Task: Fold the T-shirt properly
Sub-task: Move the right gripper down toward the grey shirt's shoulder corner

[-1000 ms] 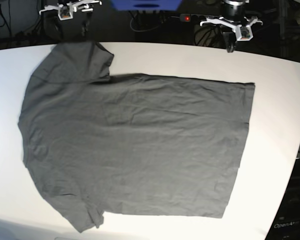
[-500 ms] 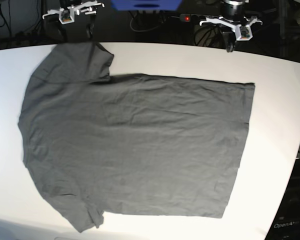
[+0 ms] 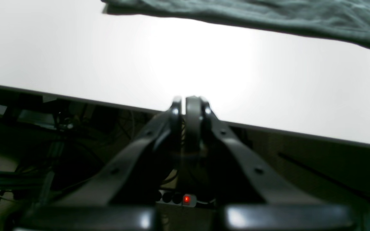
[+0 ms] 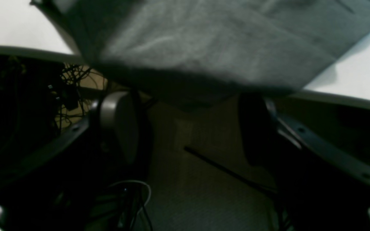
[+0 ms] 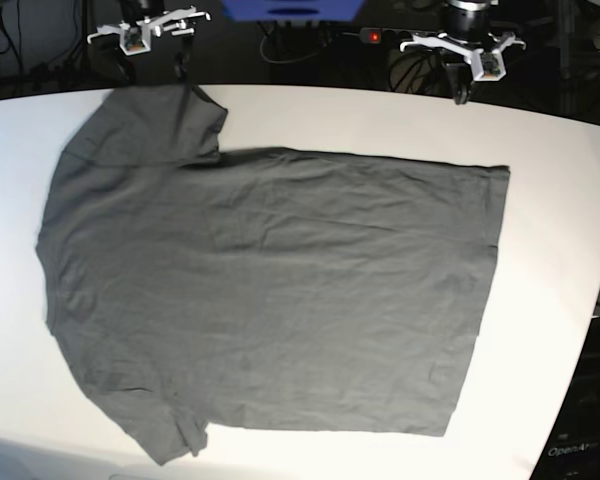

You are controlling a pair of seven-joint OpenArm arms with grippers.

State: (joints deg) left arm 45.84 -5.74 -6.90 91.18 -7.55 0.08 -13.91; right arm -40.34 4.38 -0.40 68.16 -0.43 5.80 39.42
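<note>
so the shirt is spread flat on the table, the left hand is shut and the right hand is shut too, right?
Not quite. The right hand is open, jaws wide apart at the sleeve edge, as the right wrist view shows. The T-shirt does lie flat on the table, and the left hand is shut.

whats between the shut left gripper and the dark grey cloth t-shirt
Only bare white table between the left gripper and the T-shirt, in the left wrist view.

The left gripper (image 3: pixel 185 102) has its two dark fingers pressed together, holding nothing, poised over the near edge of the white table (image 3: pixel 204 67). The grey T-shirt (image 3: pixel 268 16) lies well beyond, along the top
</note>
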